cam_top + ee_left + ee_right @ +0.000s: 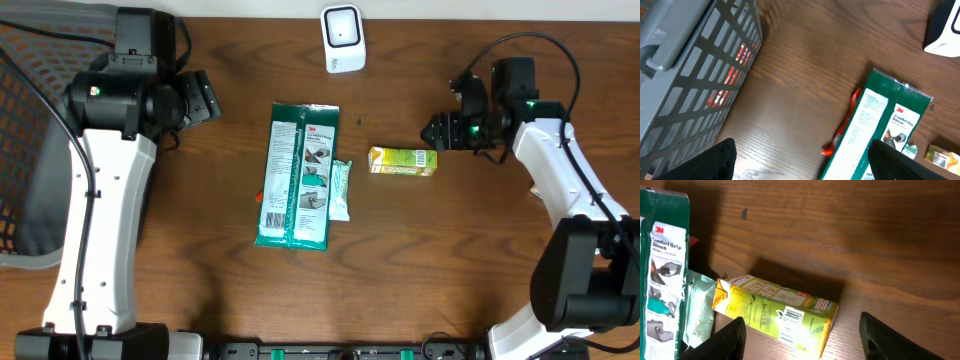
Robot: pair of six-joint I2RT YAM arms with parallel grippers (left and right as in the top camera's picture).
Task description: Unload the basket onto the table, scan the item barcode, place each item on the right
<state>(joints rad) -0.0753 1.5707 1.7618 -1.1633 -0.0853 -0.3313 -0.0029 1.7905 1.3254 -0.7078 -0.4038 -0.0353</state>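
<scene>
A yellow-green tea box (402,161) lies flat on the wooden table, right of centre; its barcode faces up in the right wrist view, tea box (775,310). My right gripper (437,131) hovers just right of the box, open; in its wrist view the right gripper (802,335) has its fingers wide with the whole box showing across the gap between them, touching nothing. The white barcode scanner (342,38) stands at the table's far edge. My left gripper (205,98) is open at the far left, left gripper (802,162) holding nothing.
A green 3M glove pack (297,175) lies mid-table with a small pale green packet (341,190) against its right side. A grey mesh basket (30,150) stands at the left edge, basket (695,75) close to the left arm.
</scene>
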